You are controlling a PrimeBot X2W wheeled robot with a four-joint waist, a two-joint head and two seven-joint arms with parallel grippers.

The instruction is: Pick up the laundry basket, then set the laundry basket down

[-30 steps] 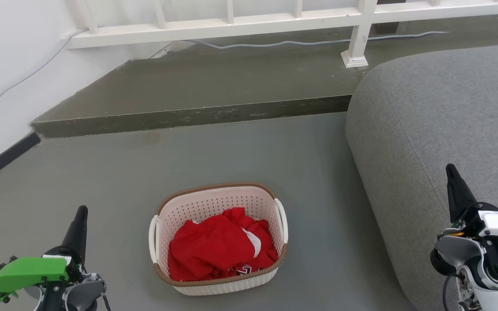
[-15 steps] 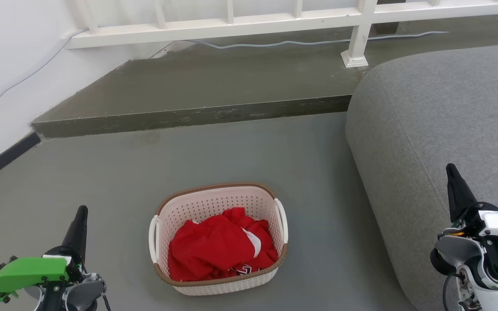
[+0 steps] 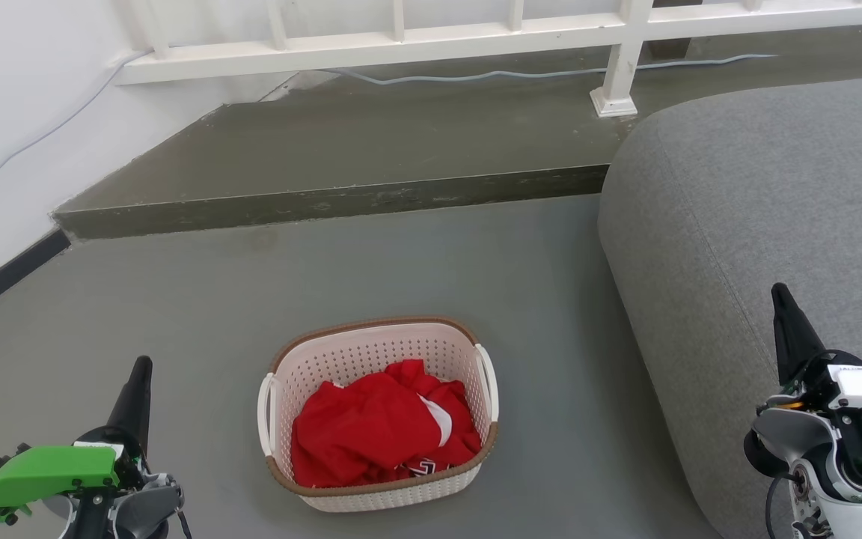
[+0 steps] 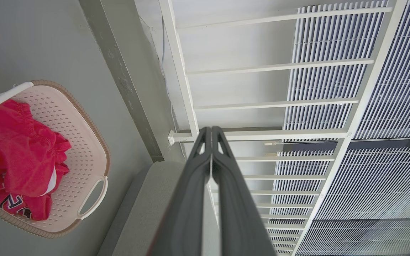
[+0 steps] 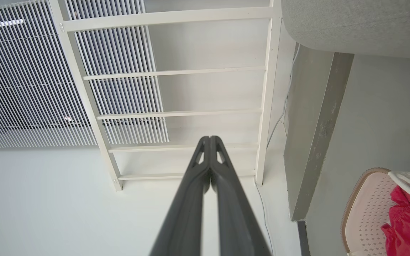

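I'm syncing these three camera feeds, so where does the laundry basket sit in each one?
Head view: laundry basket low centre.
Left wrist view: laundry basket at left edge, cut off.
Right wrist view: laundry basket in bottom right corner, cut off.
Shared landmark: the raised step, beyond the basket.

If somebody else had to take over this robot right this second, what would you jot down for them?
Left gripper: jaws shut, holding nothing, to the left of the basket and clear of it.
Right gripper: jaws shut, holding nothing, far to the right by the grey sofa.
Basket: upright on the floor between the two grippers, with red clothes inside. Nothing touches its white handles.
Done: nothing yet; the basket is not lifted.
Left: probably open the jaws, take the handles, lift the basket, then set it down.
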